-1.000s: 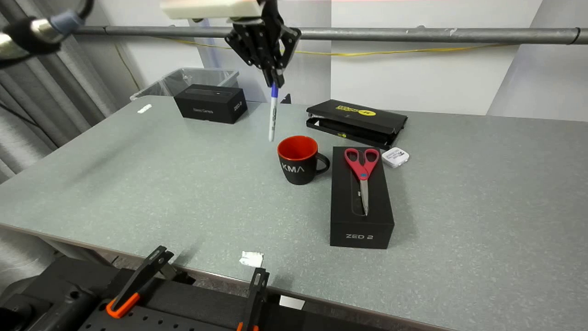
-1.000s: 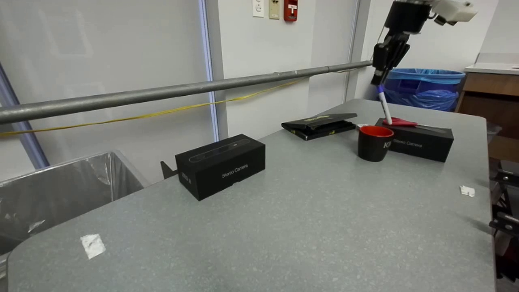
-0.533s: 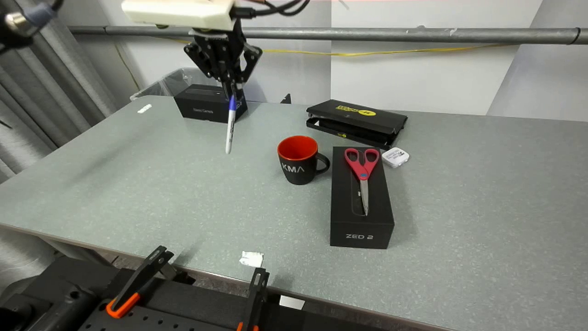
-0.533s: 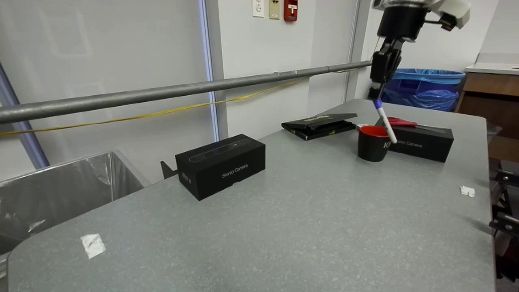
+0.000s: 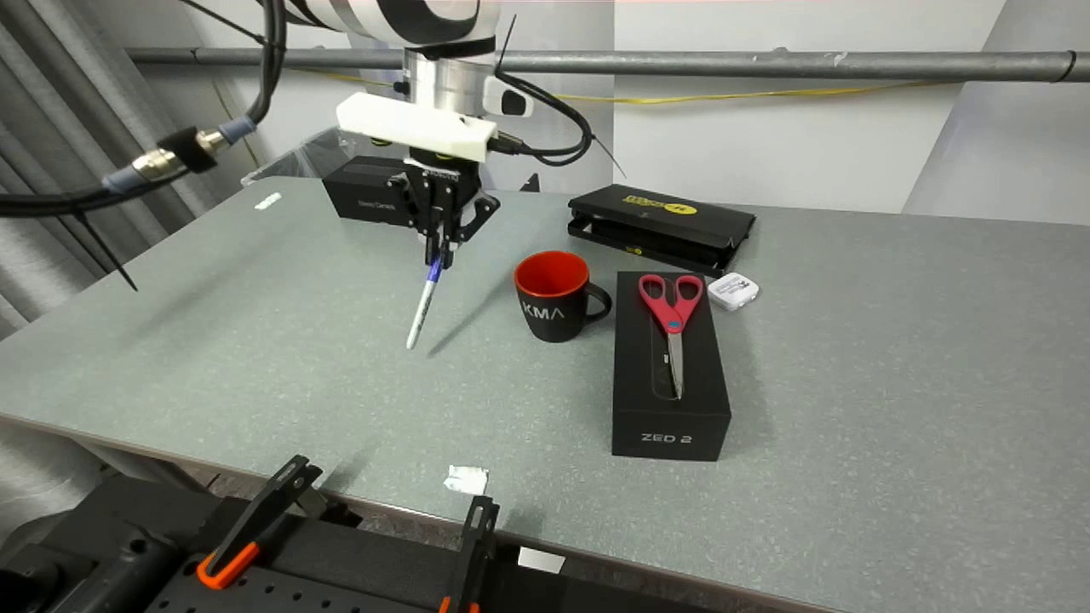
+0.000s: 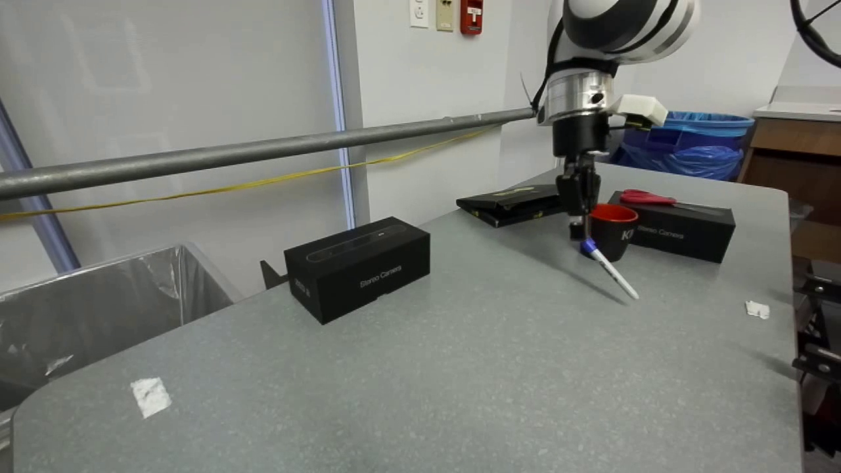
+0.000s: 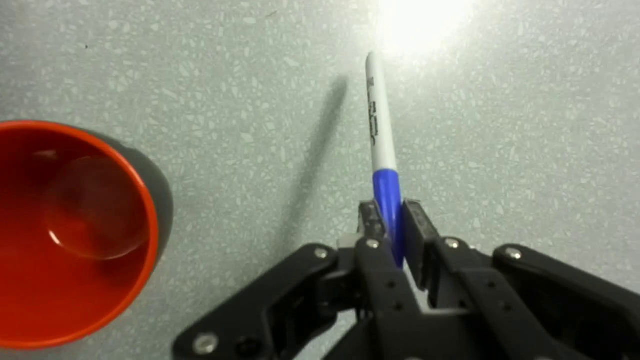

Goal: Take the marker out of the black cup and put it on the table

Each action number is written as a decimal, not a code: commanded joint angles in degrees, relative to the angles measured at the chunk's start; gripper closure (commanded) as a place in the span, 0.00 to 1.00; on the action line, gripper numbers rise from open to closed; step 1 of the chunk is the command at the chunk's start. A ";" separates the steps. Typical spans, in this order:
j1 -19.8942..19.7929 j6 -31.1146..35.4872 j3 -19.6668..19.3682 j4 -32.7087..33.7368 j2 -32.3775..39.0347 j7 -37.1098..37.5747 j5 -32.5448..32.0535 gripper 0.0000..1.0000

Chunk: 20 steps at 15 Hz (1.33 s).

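A: What about the end effector (image 7: 393, 220)?
B: Clamped from both sides on the blue end of the marker (image 7: 383, 155).
A: And the marker, held how?
B: At a slant below the end effector, with the white tip downward and just clear of the desk (image 5: 894, 358), to judge by a shadow (image 7: 312, 155) set apart from it in the wrist view.
A: Next nearest?
B: In an exterior view, near the end effector on the right, the black cup (image 5: 553, 311), upright and red inside. In the wrist view, off to the left and partly out of sight, clearly apart from the marker.
A: And on past the cup?
B: Farther right of the end effector, a long black box (image 5: 643, 375) with red-handled scissors (image 5: 673, 326) laid on top; just beside that box, a small white case (image 5: 733, 291). Farther back, a flat black box (image 5: 660, 226) with a raised lid.
A: And leftward?
B: In an exterior view, well left of the end effector, a black carton (image 6: 358, 269) marked "Stereo Camera"; on past that, a bin (image 6: 204, 295).
A: Higher, behind?
B: A long grey pipe (image 5: 809, 65).
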 commanded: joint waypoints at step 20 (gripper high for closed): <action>-0.66 -1.11 2.03 10.78 10.39 7.51 -10.64 0.00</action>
